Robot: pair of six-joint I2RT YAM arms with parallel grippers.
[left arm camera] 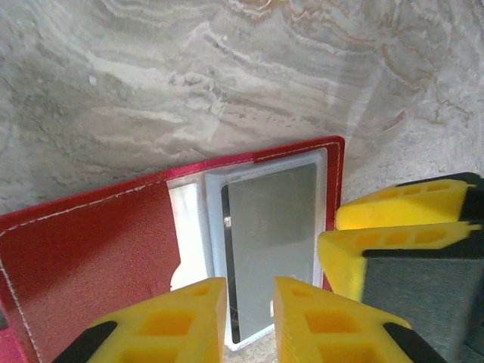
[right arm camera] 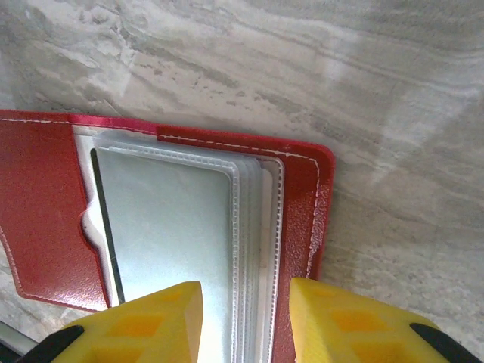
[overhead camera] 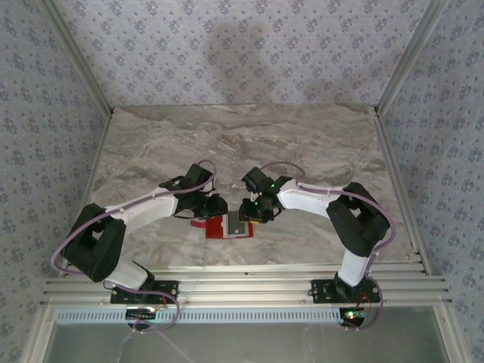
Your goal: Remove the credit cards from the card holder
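1. No legible text, label, brand, number or sign anywhere in the three views.
2. On the flat red stitched card holder (left arm camera: 83, 249): plain grained surface and pale stitching, nothing written.
3. On the thin grey rectangular credit card (left arm camera: 272, 227) behind the clear sleeve: a couple of tiny pale specks near the edges, too small to read.
4. On the yellow end effector fingers (right arm camera: 136, 325) and the grey marbled bench (overhead camera: 249, 136): no markings.

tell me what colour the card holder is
The card holder is red with pale edge stitching, clearest in the right wrist view.
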